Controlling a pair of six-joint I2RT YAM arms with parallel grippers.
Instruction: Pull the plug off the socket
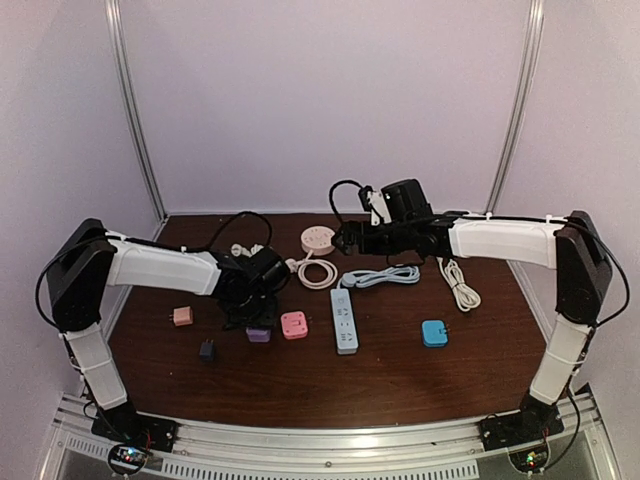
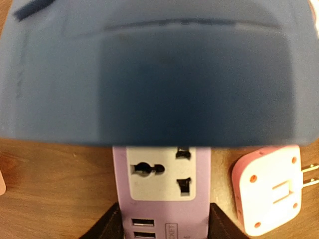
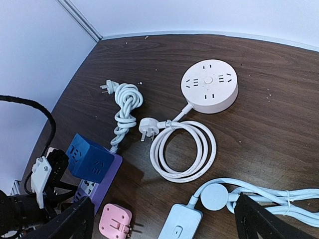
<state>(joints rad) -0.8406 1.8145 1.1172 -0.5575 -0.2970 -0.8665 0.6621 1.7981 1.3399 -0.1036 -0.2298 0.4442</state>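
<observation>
Left wrist view: the left end effector (image 2: pixel 164 228) is partly open across the purple socket strip (image 2: pixel 160 172), with one finger beside each long side, apparently to brace it on the surface (image 2: pixel 50 189). Seated in the strip just beyond the fingers is the blue cube plug (image 2: pixel 164 74). It looks like rigid, smooth-sided plastic, probably light but held firmly by its pins. The right end effector (image 3: pixel 164 218) hangs high above, jaws spread and empty. Its best hold is likely two opposite flat faces of the cube, then a straight pull away from the strip.
</observation>
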